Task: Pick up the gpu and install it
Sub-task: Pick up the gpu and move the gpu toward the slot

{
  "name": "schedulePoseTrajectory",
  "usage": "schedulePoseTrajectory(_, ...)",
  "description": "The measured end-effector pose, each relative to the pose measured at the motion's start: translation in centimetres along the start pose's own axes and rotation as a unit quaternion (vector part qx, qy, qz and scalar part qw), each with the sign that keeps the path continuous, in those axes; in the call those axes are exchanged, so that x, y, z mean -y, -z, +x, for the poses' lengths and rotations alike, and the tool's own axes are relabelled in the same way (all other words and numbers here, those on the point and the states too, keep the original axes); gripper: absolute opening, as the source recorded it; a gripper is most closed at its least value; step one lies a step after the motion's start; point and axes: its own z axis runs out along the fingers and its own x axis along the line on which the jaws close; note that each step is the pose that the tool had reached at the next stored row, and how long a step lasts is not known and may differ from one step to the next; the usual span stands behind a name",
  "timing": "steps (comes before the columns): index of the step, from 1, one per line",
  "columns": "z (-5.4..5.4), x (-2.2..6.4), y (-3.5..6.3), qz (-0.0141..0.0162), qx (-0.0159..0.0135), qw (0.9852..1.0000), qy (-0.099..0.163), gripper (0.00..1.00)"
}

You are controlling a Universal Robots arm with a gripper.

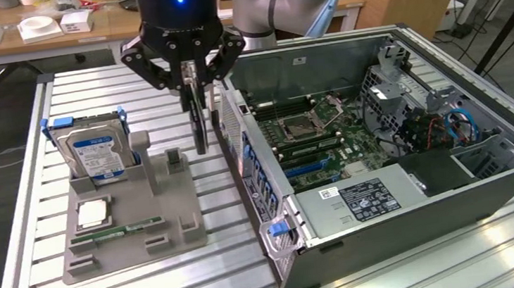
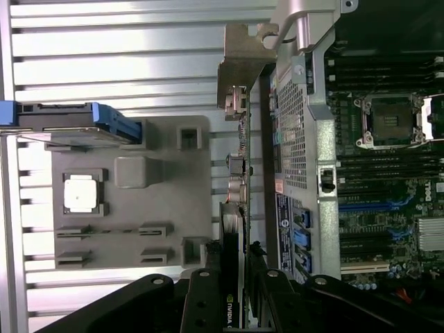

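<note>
Gripper point(image 1: 190, 85), black with two thick fingers, is closed narrow on the gpu point(image 1: 200, 121), a thin, dark, almost black flat card with a silver metal bracket at one end. The card stands on its edge and hangs straight down from the fingers. In the wrist view the gpu point(image 2: 231, 236) looks like a skinny dark strip. Its shiny bracket is at the far end, and a tiny green and white mark sits close to the gripper point(image 2: 237, 281).

The card is over the strip of ridged silver metal surface point(image 1: 120, 93) between the grey plastic tray with slots point(image 1: 174, 215) and the open grey computer case point(image 1: 435, 229). It is just beside the case wall and not inside the case.

On the tray stand a boxy silver hard drive with a blue and white label point(image 1: 97, 156), a square silver chip point(image 1: 92, 214) and a narrow green memory stick point(image 1: 119, 232). Inside the case is a green board.
</note>
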Motion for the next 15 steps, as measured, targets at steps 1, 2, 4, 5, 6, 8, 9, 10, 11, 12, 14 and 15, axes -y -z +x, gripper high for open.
schedulePoseTrajectory(1,-0.05,0.0,0.0,0.0,0.0,1.0,0.0,0.26)
schedulePoseTrajectory(2,-0.09,-0.01,-0.01,0.0,0.0,1.0,0.0,0.26)
schedulePoseTrajectory(4,-0.18,-0.01,-0.01,0.0,0.0,1.0,0.0,0.26)
schedulePoseTrajectory(5,-0.22,-0.02,-0.01,0.0,0.0,1.0,0.0,0.26)
schedulePoseTrajectory(6,-0.27,-0.02,-0.01,0.0,0.0,1.0,0.0,0.26)
schedulePoseTrajectory(8,-0.37,-0.03,-0.01,0.0,0.0,1.0,0.0,0.26)
schedulePoseTrajectory(9,-0.41,-0.03,-0.01,0.0,0.0,1.0,0.0,0.26)
schedulePoseTrajectory(10,-0.45,-0.03,-0.01,0.0,0.0,1.0,0.0,0.26)
schedulePoseTrajectory(11,-0.5,-0.04,-0.02,0.0,0.0,1.0,0.0,0.26)
schedulePoseTrajectory(12,-0.54,-0.04,-0.01,0.0,0.0,1.0,0.0,0.26)
schedulePoseTrajectory(14,-0.63,-0.04,-0.02,0.0,0.0,1.0,0.0,0.26)
schedulePoseTrajectory(15,-0.67,-0.05,-0.02,0.0,0.0,1.0,0.0,0.26)
